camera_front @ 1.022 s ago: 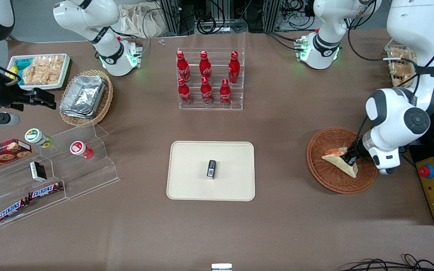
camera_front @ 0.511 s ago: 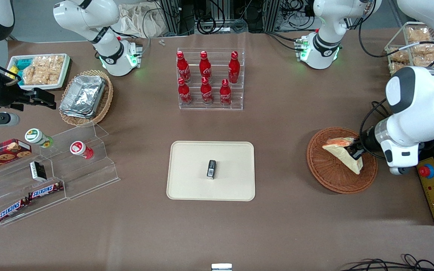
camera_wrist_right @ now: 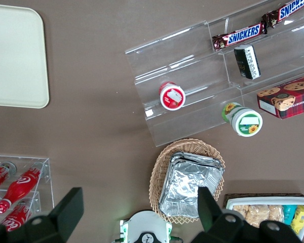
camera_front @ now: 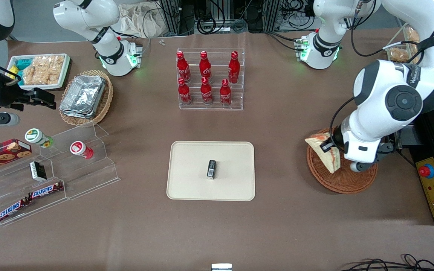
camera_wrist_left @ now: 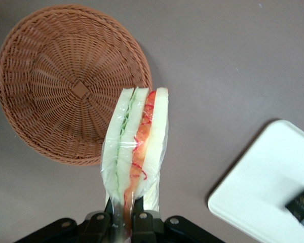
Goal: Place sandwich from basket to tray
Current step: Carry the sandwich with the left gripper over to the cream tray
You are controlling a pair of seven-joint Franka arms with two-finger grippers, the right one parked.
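The sandwich [camera_front: 324,150] [camera_wrist_left: 137,144], a wrapped wedge of white bread with red and green filling, hangs in the air over the basket's rim on the side toward the tray. My left gripper [camera_front: 329,146] [camera_wrist_left: 124,218] is shut on its wrapped end. The round reddish-brown wicker basket [camera_front: 347,178] [camera_wrist_left: 66,76] lies below it with nothing in it. The cream tray [camera_front: 232,184] [camera_wrist_left: 263,187] lies at the table's middle and carries a small black packet [camera_front: 211,168] [camera_wrist_left: 302,205].
A clear rack of red cola bottles [camera_front: 209,79] stands farther from the front camera than the tray. A yellow control box with a red button [camera_front: 433,184] lies beside the basket at the working arm's end. Acrylic shelves with snacks [camera_front: 47,173] stand at the parked arm's end.
The gripper has lifted the sandwich out of the basket and carried it toward the tray, from the basket's middle to above its rim. The arm's wrist has swung round.
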